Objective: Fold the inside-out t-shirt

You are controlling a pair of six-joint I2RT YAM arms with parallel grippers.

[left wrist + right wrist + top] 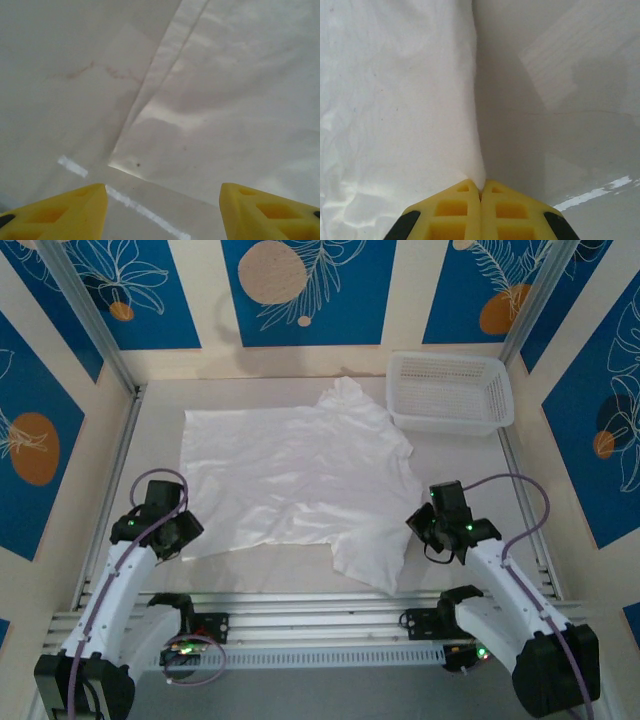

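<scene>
Your right hand (480, 192) has its two yellow fingers pressed together, and the edge of the inside-out t-shirt (395, 100) runs straight into the seam between their tips, so it is clamped on that hem. How much cloth sits inside the grip is hidden by the fingers themselves. The shirt spreads away to the left of this hand, and bare surface (560, 125) lies to its right with a white tape strip (592, 192) crossing it. Your left hand (162, 200) has its fingers well apart with nothing between them. Only their tips show, the rest being cut off at the bottom of the wrist view. A corner of the shirt lies just ahead of that hand, with a doubled edge running away from it, but you cannot tell whether the tips touch the surface. From above, the shirt lies mostly flat beyond both hands. Its near right part hangs forward in a loose flap, and its outline is too rumpled to make out the sleeves. Well beyond the right hand a white mesh basket (450, 390) stands just past the shirt's far corner.
</scene>
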